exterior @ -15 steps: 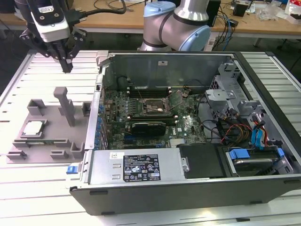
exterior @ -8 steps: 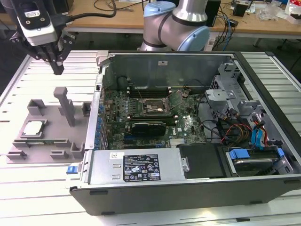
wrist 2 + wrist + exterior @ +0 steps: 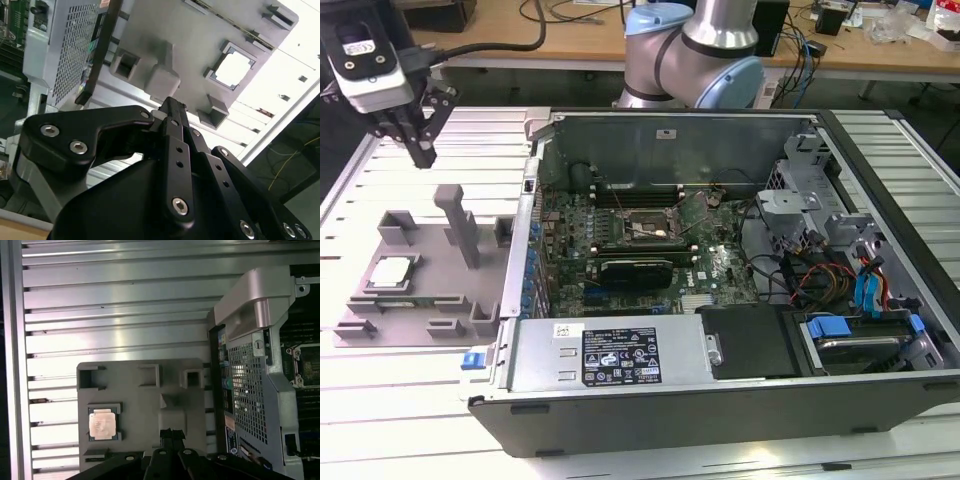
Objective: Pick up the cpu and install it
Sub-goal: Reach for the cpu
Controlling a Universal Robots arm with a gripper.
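The cpu (image 3: 392, 272) is a small silvery square chip lying flat in a pocket of the grey tray (image 3: 430, 225), at the exterior view's left. It also appears in both wrist views, at cpu (image 3: 232, 68) and cpu (image 3: 103, 423). My gripper (image 3: 423, 155) hangs in the air above the tray's far side, well apart from the chip. Its black fingers (image 3: 172, 107) are shut together with nothing between them, as the first wrist view's gripper (image 3: 171, 432) also shows. The dark socket (image 3: 645, 228) sits on the motherboard inside the open computer case.
The open computer case (image 3: 720, 400) fills the middle and the exterior view's right, its metal side wall (image 3: 532, 215) standing beside the tray. Upright grey blocks (image 3: 458, 225) rise from the tray. Cables and drive bays (image 3: 850, 300) crowd the case's right part. The table is ribbed metal (image 3: 125, 305).
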